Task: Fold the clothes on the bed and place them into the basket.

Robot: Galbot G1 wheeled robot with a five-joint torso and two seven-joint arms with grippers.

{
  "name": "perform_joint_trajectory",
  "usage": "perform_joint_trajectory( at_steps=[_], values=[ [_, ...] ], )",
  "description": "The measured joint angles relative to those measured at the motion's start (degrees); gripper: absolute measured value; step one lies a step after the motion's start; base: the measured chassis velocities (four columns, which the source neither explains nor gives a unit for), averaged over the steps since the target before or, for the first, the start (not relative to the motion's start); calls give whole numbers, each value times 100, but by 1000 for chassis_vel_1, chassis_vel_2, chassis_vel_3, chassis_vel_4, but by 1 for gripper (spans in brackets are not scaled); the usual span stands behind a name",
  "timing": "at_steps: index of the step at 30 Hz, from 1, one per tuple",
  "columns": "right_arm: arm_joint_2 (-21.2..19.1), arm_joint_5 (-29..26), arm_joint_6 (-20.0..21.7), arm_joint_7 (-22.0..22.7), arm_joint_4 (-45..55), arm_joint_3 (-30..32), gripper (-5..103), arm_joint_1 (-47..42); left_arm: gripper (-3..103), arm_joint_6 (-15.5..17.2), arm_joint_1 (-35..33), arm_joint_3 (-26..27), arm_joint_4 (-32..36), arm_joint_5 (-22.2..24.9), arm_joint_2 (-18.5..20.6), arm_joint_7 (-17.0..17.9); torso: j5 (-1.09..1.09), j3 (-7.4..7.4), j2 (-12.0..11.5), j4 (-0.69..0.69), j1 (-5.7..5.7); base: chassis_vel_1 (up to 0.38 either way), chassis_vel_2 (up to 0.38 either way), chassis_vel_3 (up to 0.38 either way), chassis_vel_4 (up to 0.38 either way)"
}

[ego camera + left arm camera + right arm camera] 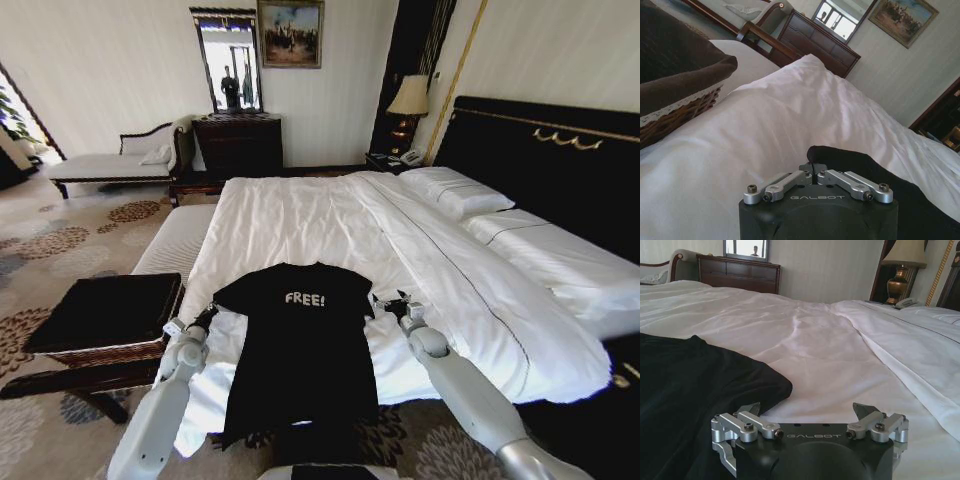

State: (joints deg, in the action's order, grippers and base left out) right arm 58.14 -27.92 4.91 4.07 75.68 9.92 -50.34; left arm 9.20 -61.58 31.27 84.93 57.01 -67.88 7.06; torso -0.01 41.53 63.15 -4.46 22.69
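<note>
One black T-shirt (300,340) lies on one bed (300,215), which carries two white pillows (455,190). One wicker basket (105,312) sits beside it. Two grippers are present, the left gripper (205,313) and the right gripper (392,303). The room also holds one table lamp (408,100), one mirror (227,60), one framed painting (290,32) and one chaise longue (115,160).
</note>
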Motion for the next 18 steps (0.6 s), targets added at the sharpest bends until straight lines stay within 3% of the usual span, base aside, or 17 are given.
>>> perform_joint_trajectory(
  at_steps=[7, 9, 10, 12, 13, 14, 16, 18],
  values=[
    [103, -228, 75, 52, 59, -13, 100, -2, -1, 25, 84, -38, -88, -60, -43, 27, 0, 0, 0, -1, 0, 0, 0, 0, 0],
    [182, -576, 170, 133, 138, 33, 100, -13, 10, 50, 55, -20, -72, -126, -58, 106, 1, 0, 0, -1, 0, 0, 0, 0, 0],
    [182, -576, 170, 133, 138, 33, 100, -13, 10, 50, 55, -20, -72, -126, -58, 106, 1, 0, 0, -1, 0, 0, 0, 0, 0],
    [276, -1140, 299, 265, 239, 127, 100, -25, 20, 55, -39, 44, 8, -214, -47, 120, -1, 0, 0, -1, 0, 0, 0, 0, 0],
    [343, -1602, 419, 387, 322, 224, 100, -48, 20, 55, -141, 124, 100, -289, -14, 121, 0, 0, 0, 1, 0, 0, 0, 0, 0],
    [421, -2094, 563, 540, 424, 362, 100, -87, 31, 51, -265, 212, 211, -348, 20, 122, 1, 0, 0, 1, 0, 0, 0, 0, 0],
    [468, -2391, 658, 645, 499, 444, 100, -119, 31, 43, -353, 267, 288, -380, 37, 121, 0, 0, 0, 1, 0, 0, 0, 0, 0],
    [617, -3309, 1017, 1037, 734, 735, 100, -240, 42, 17, -687, 453, 549, -461, 85, 111, 1, 0, 0, 0, 0, 0, 0, 0, 0]
  ],
)
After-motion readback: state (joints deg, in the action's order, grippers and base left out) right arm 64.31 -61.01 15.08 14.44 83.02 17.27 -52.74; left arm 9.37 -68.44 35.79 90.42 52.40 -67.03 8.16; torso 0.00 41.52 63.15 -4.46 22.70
